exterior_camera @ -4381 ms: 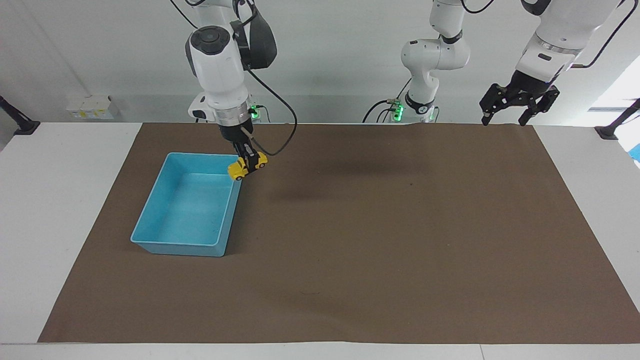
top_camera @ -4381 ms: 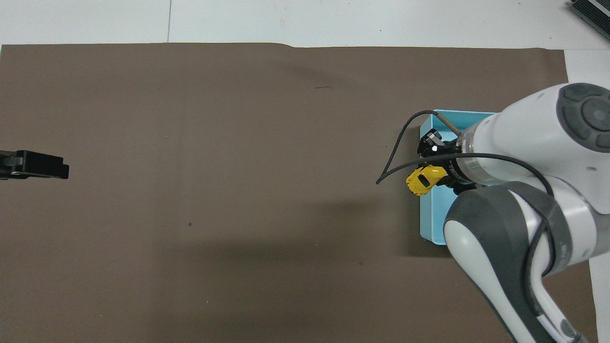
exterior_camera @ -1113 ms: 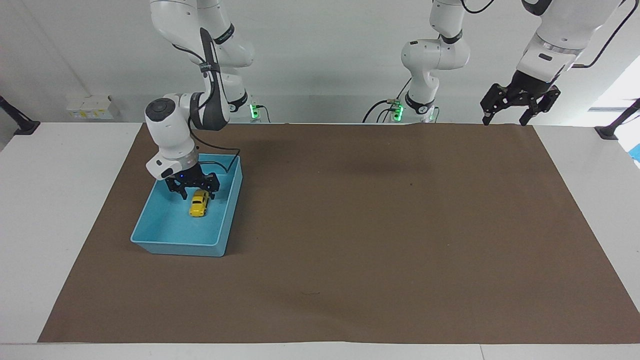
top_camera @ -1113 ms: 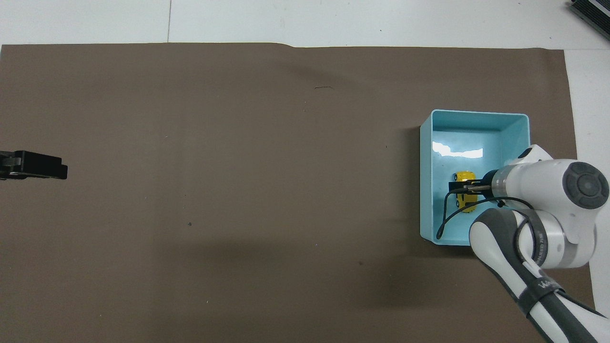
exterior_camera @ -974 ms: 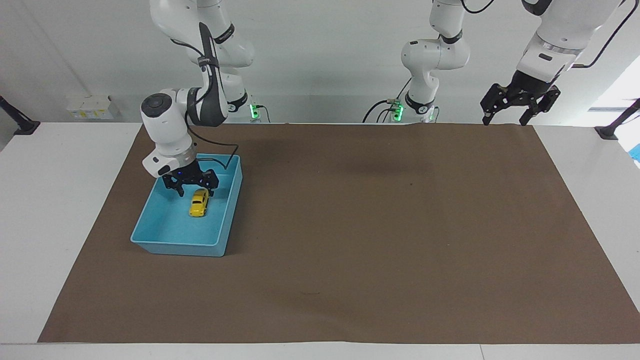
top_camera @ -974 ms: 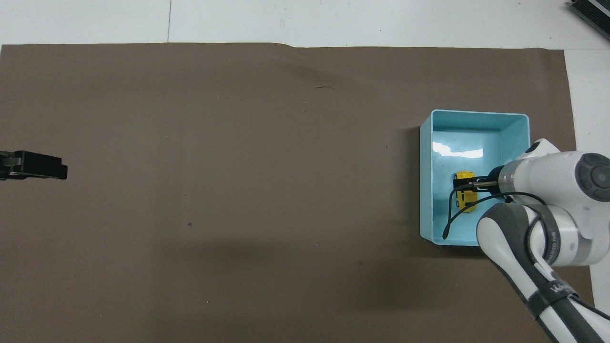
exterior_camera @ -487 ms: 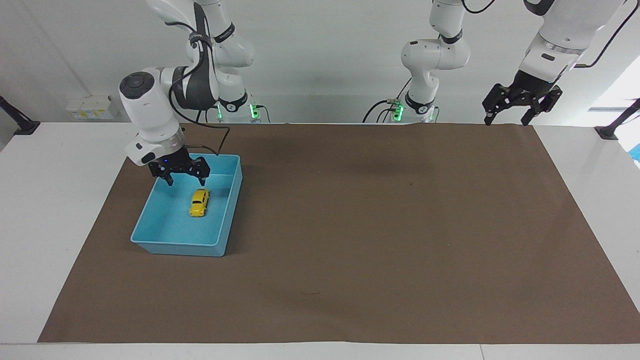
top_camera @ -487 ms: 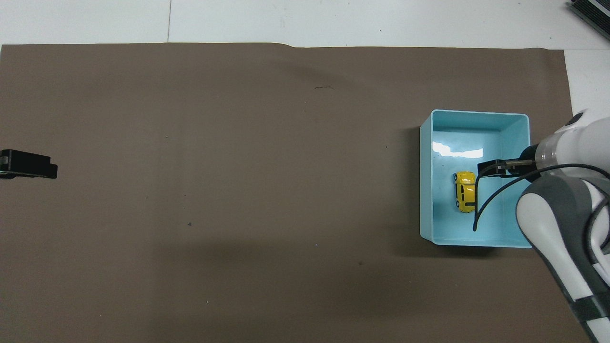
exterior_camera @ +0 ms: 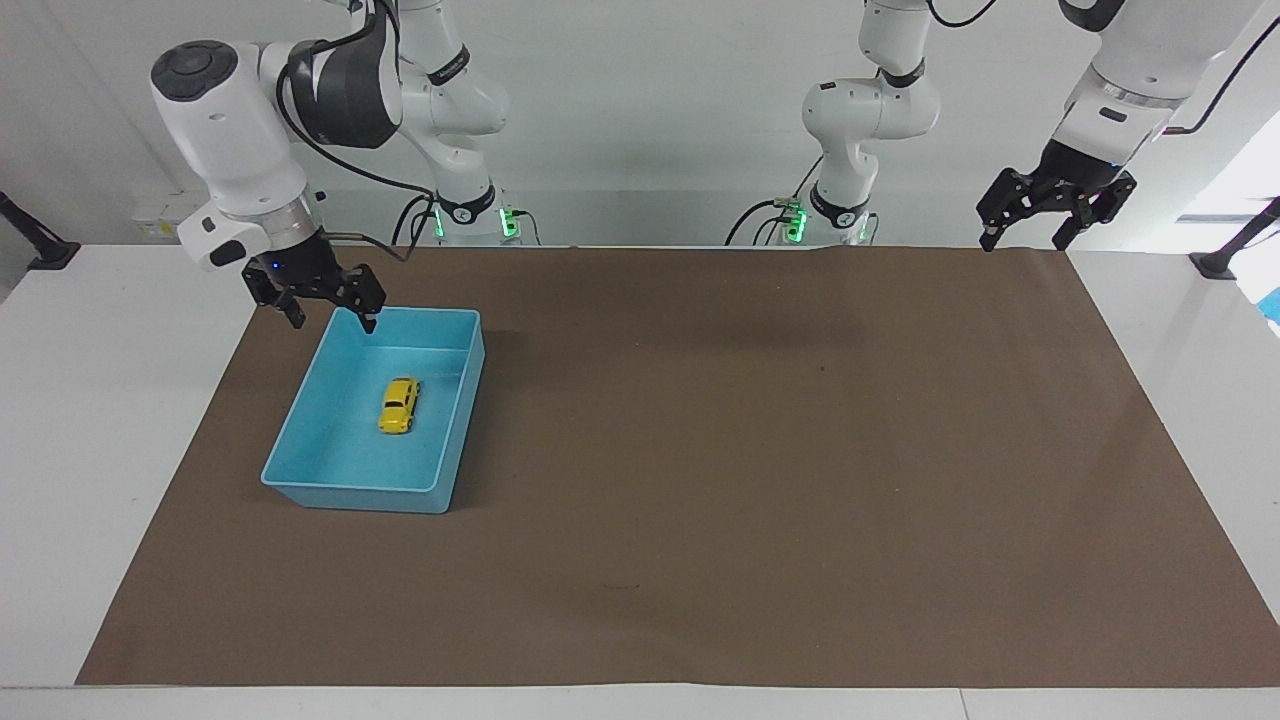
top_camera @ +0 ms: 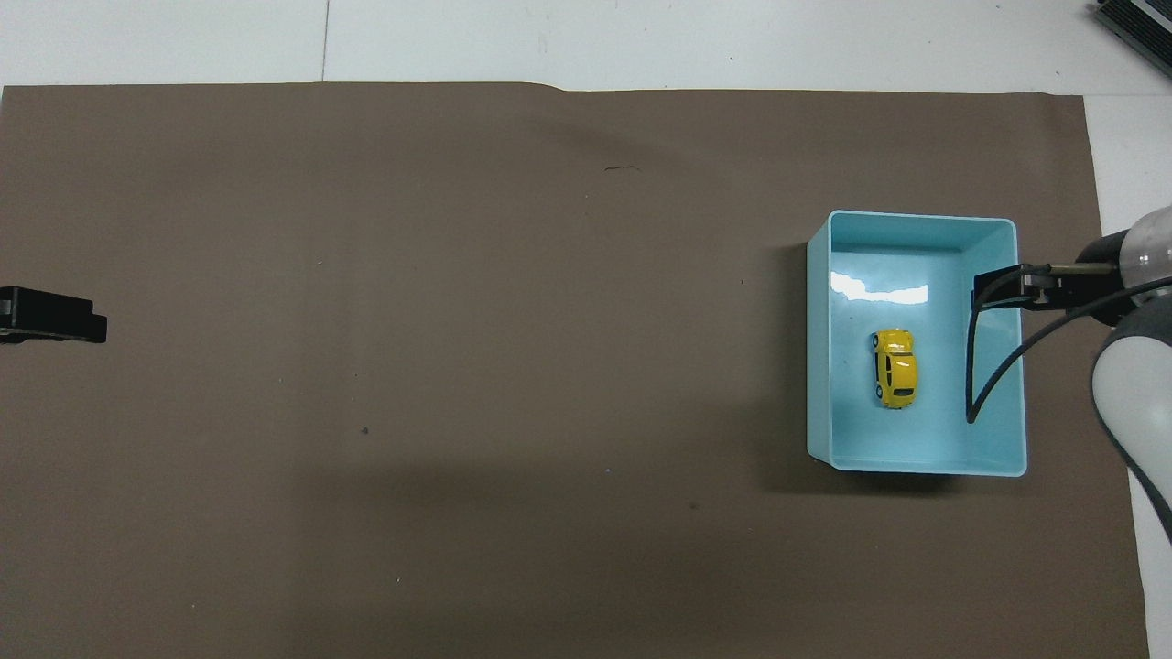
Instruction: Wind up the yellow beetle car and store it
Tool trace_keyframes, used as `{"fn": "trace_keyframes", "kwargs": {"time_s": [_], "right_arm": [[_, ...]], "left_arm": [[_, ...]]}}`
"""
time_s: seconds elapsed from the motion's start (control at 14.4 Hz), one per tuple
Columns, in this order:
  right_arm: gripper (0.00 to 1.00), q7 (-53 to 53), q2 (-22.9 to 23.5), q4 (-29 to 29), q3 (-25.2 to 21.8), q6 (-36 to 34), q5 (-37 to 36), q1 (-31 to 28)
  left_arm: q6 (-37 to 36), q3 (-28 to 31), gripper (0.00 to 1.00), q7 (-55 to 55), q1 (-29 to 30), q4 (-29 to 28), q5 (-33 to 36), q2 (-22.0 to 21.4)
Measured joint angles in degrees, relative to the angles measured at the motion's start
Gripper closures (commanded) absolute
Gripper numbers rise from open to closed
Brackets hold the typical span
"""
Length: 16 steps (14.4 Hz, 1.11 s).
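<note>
I see the yellow beetle car [exterior_camera: 399,404] sitting on its wheels on the floor of the blue bin [exterior_camera: 300,477], about mid-bin and clear of every wall, its length running along the bin's long axis. To me that reads as stored: it rests free, nothing grips it, and the bin's walls would stop it if the spring let go.

The bin sits on the brown mat [exterior_camera: 760,470] at the right arm's end of the worktop.

My right tool [exterior_camera: 325,300] hangs empty above the bin, its fingers spread wide. The car lies lower and well apart from it, slightly nearer the robots, so I judge this arm to be clear of the drop. A black cable loops from its wrist over the bin in the overhead view.

My left tool [exterior_camera: 1052,205] waits over the mat's edge at the left arm's end, fingers also spread, holding nothing.
</note>
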Motion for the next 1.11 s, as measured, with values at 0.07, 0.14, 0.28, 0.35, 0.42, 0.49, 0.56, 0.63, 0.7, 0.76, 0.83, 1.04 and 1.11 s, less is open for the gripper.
{"fn": "trace_keyframes", "kwargs": {"time_s": [0.07, 0.14, 0.28, 0.35, 0.42, 0.49, 0.56, 0.63, 0.7, 0.76, 0.83, 1.04, 1.11], "right_arm": [[0.00, 0.2, 0.0, 1.4, 0.2, -1.9, 0.0, 0.1], [0.00, 0.7, 0.0, 2.9, 0.5, -3.8, 0.1, 0.2], [0.00, 1.3, 0.1, 6.3, 0.6, -8.0, 0.1, 0.1], [0.00, 1.3, 0.1, 7.8, 0.5, -9.8, 0.1, 0.1], [0.00, 1.3, 0.1, 9.0, 0.4, -11.2, 0.1, 0.0], [0.00, 1.4, 0.1, 9.7, 0.4, -12.4, 0.2, 0.0], [0.00, 1.4, 0.2, 10.4, 0.4, -13.5, 0.3, 0.0], [0.00, 1.6, 0.2, 11.2, 0.4, -14.5, 0.4, 0.0], [0.00, 2.0, 0.2, 11.9, 0.4, -15.0, 0.5, 0.0], [0.00, 2.2, 0.1, 12.3, 0.4, -15.0, 0.6, 0.0], [0.00, 2.3, 0.0, 12.3, 0.4, -15.0, 0.6, 0.0], [0.00, 2.3, -0.7, 11.0, 0.4, -14.8, 0.6, 0.0], [0.00, 2.3, -0.9, 10.6, 0.4, -14.8, 0.6, 0.0]], "left_arm": [[0.0, 0.0, 0.00, 0.0, 0.0, 0.0, 0.0, 0.0], [0.0, 0.0, 0.00, 0.0, 0.0, 0.0, 0.0, 0.0], [0.0, 0.0, 0.00, 0.0, 0.0, 0.0, 0.0, 0.0], [0.0, 0.0, 0.00, 0.0, 0.0, 0.0, 0.0, 0.0], [0.0, 0.0, 0.00, 0.0, 0.0, 0.0, 0.0, 0.0], [0.0, 0.0, 0.00, 0.0, 0.0, 0.0, 0.0, 0.0], [0.0, 0.0, 0.00, 0.0, 0.0, 0.0, 0.0, 0.0], [0.0, 0.0, 0.00, 0.0, 0.0, 0.0, 0.0, 0.0], [0.0, 0.0, 0.00, 0.0, 0.0, 0.0, 0.0, 0.0], [0.0, 0.0, 0.00, 0.0, 0.0, 0.0, 0.0, 0.0], [0.0, 0.0, 0.00, 0.0, 0.0, 0.0, 0.0, 0.0], [0.0, 0.0, 0.00, 0.0, 0.0, 0.0, 0.0, 0.0], [0.0, 0.0, 0.00, 0.0, 0.0, 0.0, 0.0, 0.0]]}}
